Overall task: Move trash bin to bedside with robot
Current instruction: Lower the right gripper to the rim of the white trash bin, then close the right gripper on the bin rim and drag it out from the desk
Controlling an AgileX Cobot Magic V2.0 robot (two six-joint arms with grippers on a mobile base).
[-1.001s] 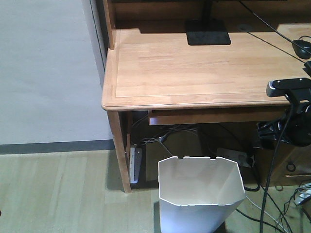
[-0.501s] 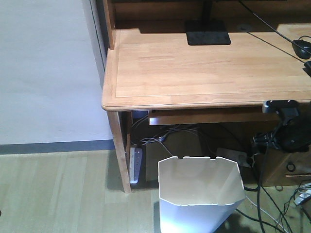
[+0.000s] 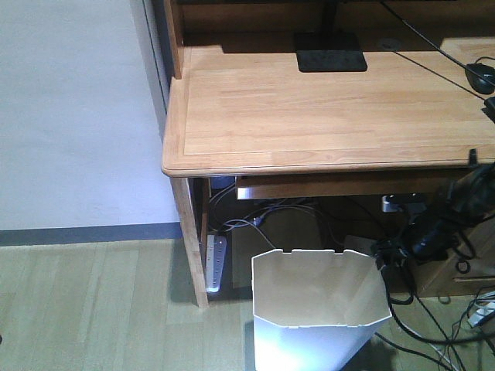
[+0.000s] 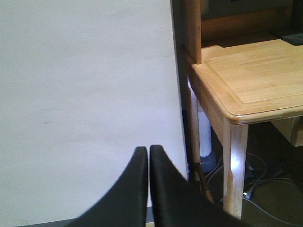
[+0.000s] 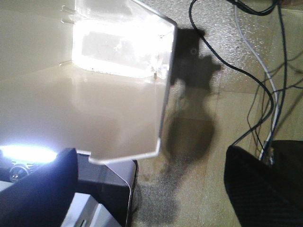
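The white trash bin [image 3: 321, 309] stands on the floor under the front edge of the wooden desk, its angular rim up and its cream inside empty. My right gripper [image 3: 389, 253] hangs on its black arm beside the bin's back right rim corner. In the right wrist view the right gripper [image 5: 151, 189] is open wide, and a corner of the trash bin [image 5: 118, 123] rim lies between its fingers, nearer the left one, untouched. My left gripper [image 4: 148, 150] is shut on nothing and faces the white wall. The bedside is out of view.
The wooden desk [image 3: 325, 116] overhangs the bin, with its leg [image 3: 189, 232] at left. A power strip [image 3: 216, 263] and cables [image 3: 433, 340] lie on the floor. A monitor base [image 3: 331, 60] and a mouse [image 3: 481, 77] sit on the desk. Drawers [image 3: 464, 267] stand at right.
My right arm has come down from the desk's front edge and moved left to the bin's back right rim. The bin and the left gripper have not moved.
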